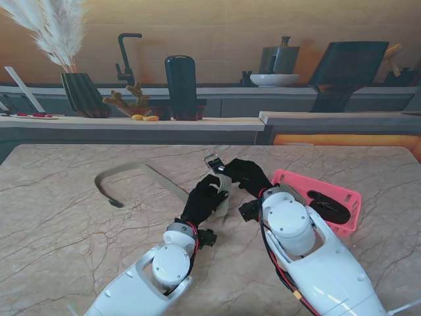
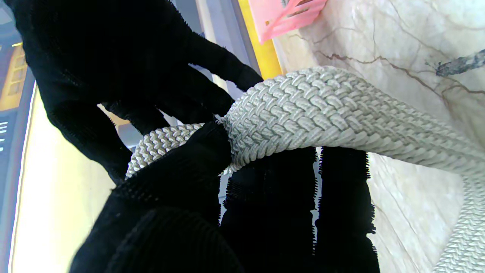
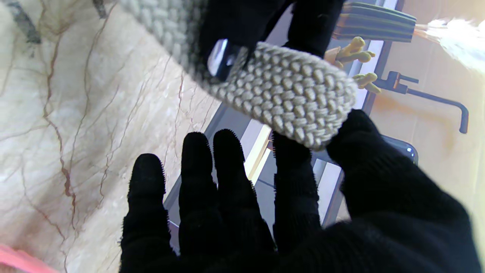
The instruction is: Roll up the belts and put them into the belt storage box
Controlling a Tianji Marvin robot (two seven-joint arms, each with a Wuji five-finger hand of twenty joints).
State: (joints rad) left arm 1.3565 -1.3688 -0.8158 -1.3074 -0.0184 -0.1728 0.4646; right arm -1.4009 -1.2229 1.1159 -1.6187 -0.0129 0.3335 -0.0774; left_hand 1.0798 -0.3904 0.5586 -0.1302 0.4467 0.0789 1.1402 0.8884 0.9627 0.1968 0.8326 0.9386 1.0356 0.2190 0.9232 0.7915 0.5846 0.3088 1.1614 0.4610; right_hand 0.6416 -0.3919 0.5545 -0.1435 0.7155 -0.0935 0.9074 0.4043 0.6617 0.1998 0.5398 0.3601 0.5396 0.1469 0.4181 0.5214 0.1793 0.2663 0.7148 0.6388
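I see my left hand [image 1: 205,199] pinching and my right hand [image 1: 248,175] reaching for the buckle end of the woven belt [image 1: 141,172] (its tail curves away leftward on the marble surface [image 1: 59,230]), the pink storage box [image 1: 345,197] just right of them.

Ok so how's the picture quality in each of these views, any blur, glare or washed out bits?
Stand view: even light and sharp, the woven beige belt clear on the marble table. Left wrist view: belt weave crisp, the black-gloved left hand featureless, background overexposed. Right wrist view: soft, with glare on the belt's metal buckle above the right hand.
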